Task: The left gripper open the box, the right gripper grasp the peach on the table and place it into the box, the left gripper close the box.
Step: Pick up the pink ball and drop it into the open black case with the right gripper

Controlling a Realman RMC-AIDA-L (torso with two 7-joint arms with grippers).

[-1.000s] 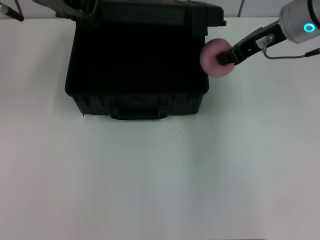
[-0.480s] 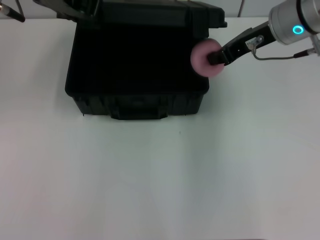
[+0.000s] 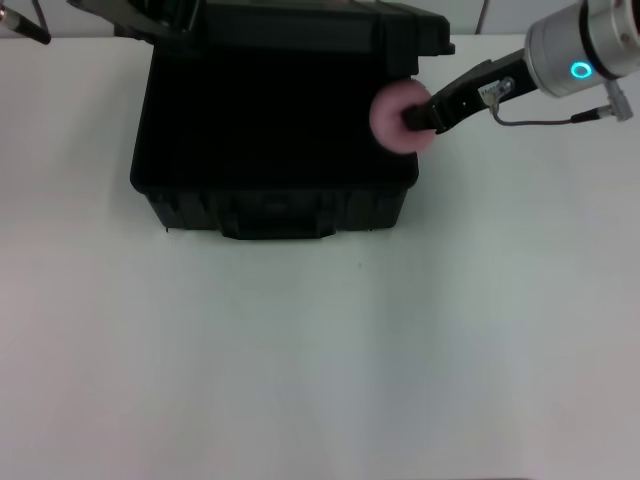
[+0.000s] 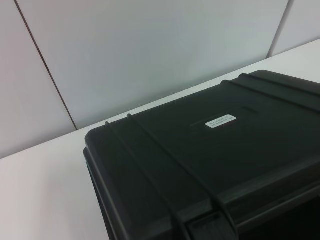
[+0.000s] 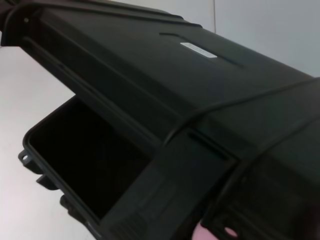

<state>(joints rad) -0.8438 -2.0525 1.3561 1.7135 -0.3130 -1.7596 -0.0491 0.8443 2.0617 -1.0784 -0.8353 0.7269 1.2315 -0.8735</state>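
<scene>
1. Left hand (image 3: 150, 22): only a dark part of it shows at the far left corner of the box, against the raised lid, in the head view. Whether its fingers are apart or together cannot be told. Its wrist view looks onto the outer face of the lid.

2. Box (image 3: 270, 215): large black case standing on the white table (image 3: 320, 360), open, its dark interior exposed. It lies directly to the left of the right hand and on the near side of the left hand. The front wall, with a handle at its middle, faces the robot.

3. Lid (image 4: 200, 150): ribbed, held up at the far edge of the box, next to the left hand. A small white label (image 4: 221, 120) sits on its outer face. In the right wrist view the lid leans over the open cavity.

4. Peach (image 3: 398, 116): small, round, pink, at the tip of the right hand. It sits over the right rim of the box, near the far right corner, partly above the interior and off the table. A pink sliver of it shows at the edge of the right wrist view.

5. Right hand (image 3: 412, 118): slim black fingers clamped on the peach, reaching in from the right. Behind it run the arm's blue-cyan ring (image 3: 580, 70) and a thin cable (image 3: 545, 120).
</scene>
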